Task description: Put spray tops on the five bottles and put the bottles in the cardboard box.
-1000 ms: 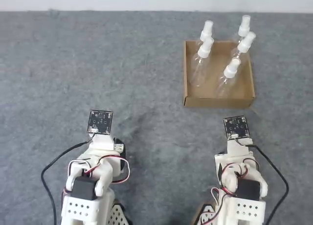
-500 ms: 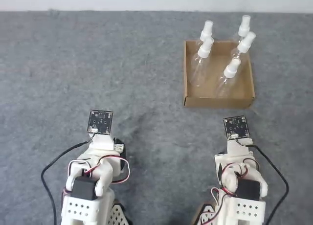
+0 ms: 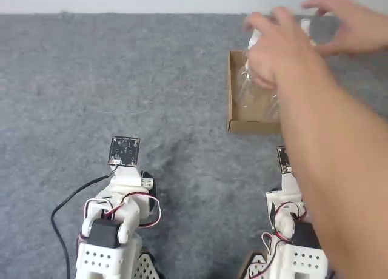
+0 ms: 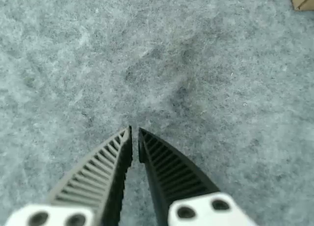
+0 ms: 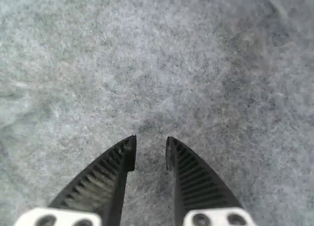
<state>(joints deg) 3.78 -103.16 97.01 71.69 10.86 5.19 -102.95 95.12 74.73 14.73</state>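
1. High view: bottles [image 3: 245,98] stand inside the cardboard box [image 3: 231,106] on the bench [image 3: 121,79], under a person's hand [image 3: 276,51]
2. Left end effector [image 4: 135,131] nearly clenched, right end effector [image 5: 150,140] slightly parted; both empty
3. Bottles likely light, thin-walled, slippery; grip at the neck

Brown cardboard box [image 3: 251,126], open-topped; clear bottles [image 3: 245,91] inside, mostly hidden under hand [image 3: 276,51].
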